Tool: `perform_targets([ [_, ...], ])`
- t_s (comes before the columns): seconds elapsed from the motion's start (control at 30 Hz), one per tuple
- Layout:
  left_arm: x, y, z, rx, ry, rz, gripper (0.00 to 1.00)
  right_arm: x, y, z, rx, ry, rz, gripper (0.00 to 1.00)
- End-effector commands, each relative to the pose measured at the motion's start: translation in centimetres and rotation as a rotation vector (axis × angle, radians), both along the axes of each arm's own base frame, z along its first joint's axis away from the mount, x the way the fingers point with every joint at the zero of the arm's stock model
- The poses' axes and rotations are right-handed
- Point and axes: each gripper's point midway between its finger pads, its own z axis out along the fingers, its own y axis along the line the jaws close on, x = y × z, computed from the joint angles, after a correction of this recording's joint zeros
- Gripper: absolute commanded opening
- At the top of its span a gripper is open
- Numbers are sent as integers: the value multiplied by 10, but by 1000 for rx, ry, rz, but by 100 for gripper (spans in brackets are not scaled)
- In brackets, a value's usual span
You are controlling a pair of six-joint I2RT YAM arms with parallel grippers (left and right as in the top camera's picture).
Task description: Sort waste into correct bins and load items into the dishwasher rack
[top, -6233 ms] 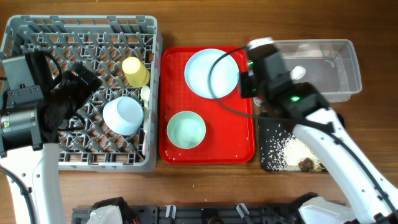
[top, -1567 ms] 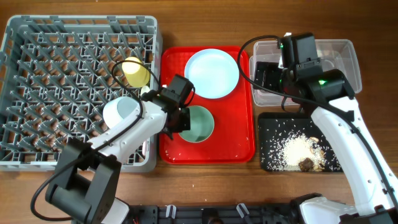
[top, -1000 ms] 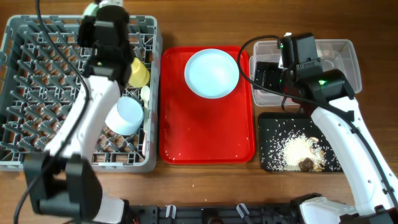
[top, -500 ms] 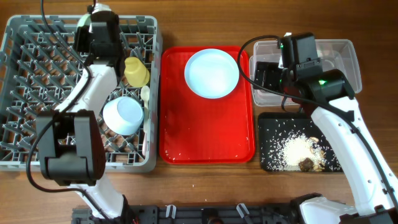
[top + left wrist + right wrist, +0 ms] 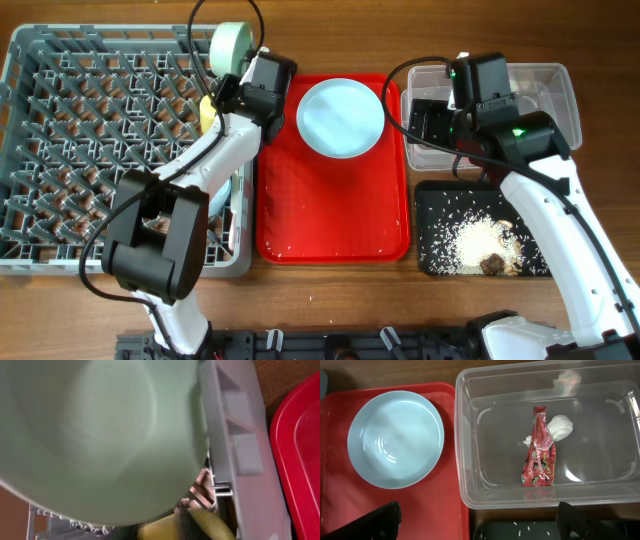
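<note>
The pale green bowl [image 5: 229, 45] stands on edge at the far right corner of the grey dishwasher rack [image 5: 60, 110]. My left gripper [image 5: 240, 68] is right against it. In the left wrist view the bowl [image 5: 95, 435] fills the frame and hides the jaws. The yellow cup [image 5: 207, 110] sits in the rack just below it. The pale blue plate [image 5: 341, 117] lies on the red tray [image 5: 330, 210]. My right gripper [image 5: 480, 522] hangs open over the left end of the clear tub [image 5: 545, 497], which holds the red wrapper [image 5: 540, 455] and white tissue [image 5: 560, 426].
The black tray [image 5: 440, 225] in front of the tub holds rice [image 5: 478, 240] and brown scraps [image 5: 493, 264]. A pale blue bowl [image 5: 224, 188] in the rack is mostly hidden under my left arm. The rack's grey wall [image 5: 235, 445] runs beside the red tray [image 5: 300, 460].
My left gripper has swung right along the rack's far edge to its right corner, with the green bowl at its tip. The right arm has moved a little sideways and its gripper has opened.
</note>
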Motion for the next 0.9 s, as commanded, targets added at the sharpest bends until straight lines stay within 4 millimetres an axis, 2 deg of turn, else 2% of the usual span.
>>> perform_targets([
  [0.0, -2, 14, 10, -37, -40, 62, 4, 4, -4, 3, -11, -12, -17, 100],
  [0.1, 1, 39, 48, -32, -147, 132, 4, 4, -4, 3, -11, -12, -17, 99],
  [0.23, -6, 77, 98, -71, -266, 216, 4, 4, -4, 3, -11, -13, -17, 100],
  [0.27, -10, 86, 114, -121, -333, 263, 9, 4, -3, 3, -9, -13, -15, 99],
  [0.3, -11, 86, 122, -191, -373, 276, 42, 4, -3, 3, -9, -15, -15, 100],
  [0.33, -9, 70, 118, -293, -346, 212, 54, 4, -3, 3, -8, -15, -15, 100],
  [0.37, -9, 44, 105, -406, -262, 104, 60, 4, -3, 3, -8, -14, -15, 100],
  [0.4, -14, 12, 88, -537, -146, -13, 63, 4, -3, 3, -8, -14, -15, 100],
  [0.43, -21, -11, 76, -638, -63, -90, 61, 4, -3, 3, -8, -14, -15, 100],
  [0.5, -30, -42, 70, -822, 3, -126, 62, 4, -3, 3, -8, -14, -15, 100],
  [0.57, -32, -56, 72, -861, 5, -135, 70, 4, -3, 3, -8, -15, -15, 100],
  [0.67, -30, -66, 75, -804, -30, -142, 85, 4, -3, 3, -8, -15, -15, 100],
  [0.7, -27, -68, 75, -775, -50, -137, 94, 4, -3, 3, -8, -15, -15, 100],
  [0.73, -22, -71, 72, -740, -72, -130, 97, 4, -3, 3, -8, -14, -16, 100],
  [0.87, 1, -57, 45, -605, -133, -42, 100, 4, -3, 3, -8, -15, -16, 100],
])
